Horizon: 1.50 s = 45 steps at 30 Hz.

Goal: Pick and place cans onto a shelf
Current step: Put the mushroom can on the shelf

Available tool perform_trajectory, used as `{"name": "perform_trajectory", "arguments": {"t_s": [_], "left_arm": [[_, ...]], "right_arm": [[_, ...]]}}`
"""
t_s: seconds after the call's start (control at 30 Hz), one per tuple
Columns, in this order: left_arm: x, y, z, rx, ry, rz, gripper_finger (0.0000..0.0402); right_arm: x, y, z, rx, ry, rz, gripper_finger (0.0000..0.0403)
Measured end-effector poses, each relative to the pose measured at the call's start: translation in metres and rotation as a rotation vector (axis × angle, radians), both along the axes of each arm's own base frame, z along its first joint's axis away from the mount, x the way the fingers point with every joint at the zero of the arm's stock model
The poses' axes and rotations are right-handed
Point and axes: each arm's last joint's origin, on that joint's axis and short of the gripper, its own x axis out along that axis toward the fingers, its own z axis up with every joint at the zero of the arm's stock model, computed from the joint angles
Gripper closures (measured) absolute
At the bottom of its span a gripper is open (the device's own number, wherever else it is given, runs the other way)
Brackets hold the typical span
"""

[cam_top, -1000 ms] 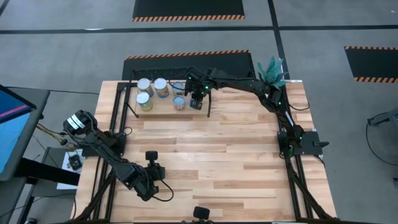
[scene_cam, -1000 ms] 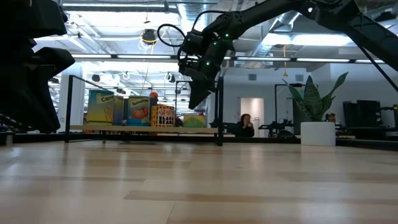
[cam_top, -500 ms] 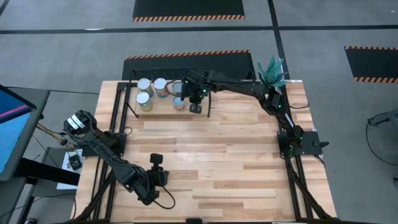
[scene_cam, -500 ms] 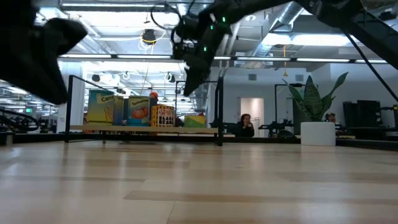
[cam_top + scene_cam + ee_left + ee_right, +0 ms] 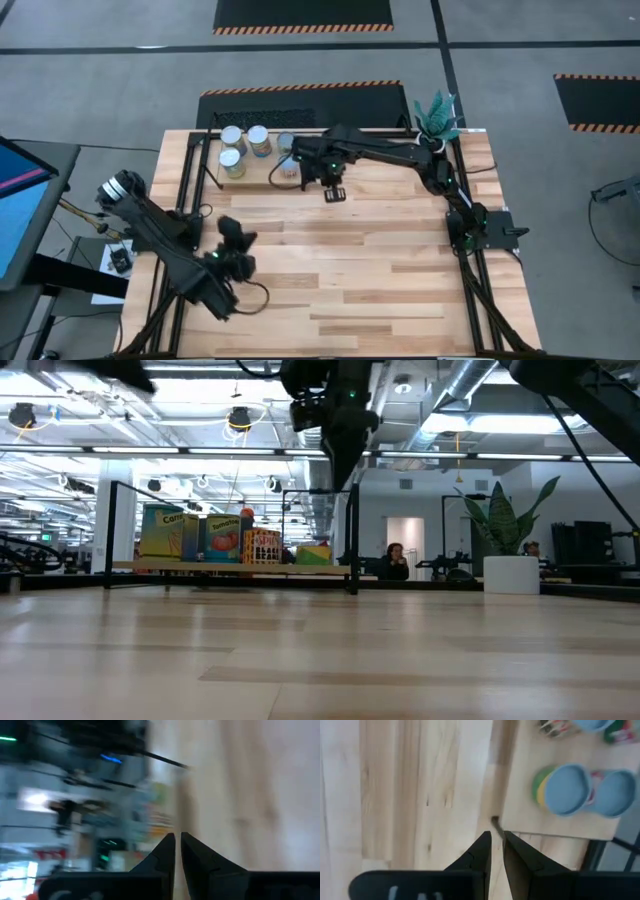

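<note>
Several cans (image 5: 259,141) with silver-blue tops stand upright on the shelf (image 5: 262,176), a light-wood platform with black rails at the table's far left. They also show in the low view (image 5: 225,536) and the right wrist view (image 5: 570,790). My right gripper (image 5: 334,191) hangs partly open above the shelf's near right corner post (image 5: 495,821), pointing down, with nothing between its fingers (image 5: 496,836). My left gripper (image 5: 228,234) is shut and holds nothing. It is raised over the table's near left part, and its wrist view (image 5: 177,837) is blurred.
A potted plant (image 5: 437,115) in a white pot (image 5: 511,574) stands at the table's far right corner. Bare plank tabletop (image 5: 370,260) stretches across the middle and near side. A person (image 5: 394,562) sits in the room beyond the table.
My right gripper has left the space over the cans, moving toward the table's near and right edges past the shelf's corner while rising and turning. My left gripper has risen steeply and tipped upward, and it still shows at the low view's top left edge. The cans have stayed put.
</note>
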Motion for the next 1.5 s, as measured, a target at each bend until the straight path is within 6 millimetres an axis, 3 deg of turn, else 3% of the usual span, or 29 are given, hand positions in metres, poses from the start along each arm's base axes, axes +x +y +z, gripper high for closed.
{"name": "perform_trajectory", "arguments": {"t_s": [0.1, 0.27, 0.4, 0.57, 0.7, 1.03, 1.5], "left_arm": [[-0.017, 0.025, 0.034, 0.047, -0.109, -0.001, 0.0379], [-0.057, 0.08, 0.082, -0.163, -0.336, 0.094, 0.0379], [-0.091, 0.116, 0.106, -0.366, -0.501, 0.134, 0.0379], [-0.119, 0.141, 0.13, -0.506, -0.668, 0.053, 0.0379], [-0.13, 0.147, 0.142, -0.578, -0.684, -0.11, 0.0379], [-0.112, 0.141, 0.14, -0.542, -0.609, -0.11, 0.0379], [-0.092, 0.131, 0.135, -0.498, -0.514, -0.152, 0.0379]], "right_arm": [[-0.002, 0.001, 0.0, 0.008, 0.018, -0.014, 0.033], [0.001, 0.0, 0.0, -0.001, -0.008, 0.005, 0.033], [0.011, -0.008, 0.003, -0.036, -0.119, 0.042, 0.033], [0.023, -0.019, 0.006, -0.099, -0.242, 0.104, 0.033], [0.025, -0.027, 0.005, -0.111, -0.262, 0.093, 0.033], [0.046, -0.034, -0.059, -0.198, -0.075, 0.099, 0.033], [0.048, -0.045, -0.058, -0.313, -0.08, 0.004, 0.033]]}}
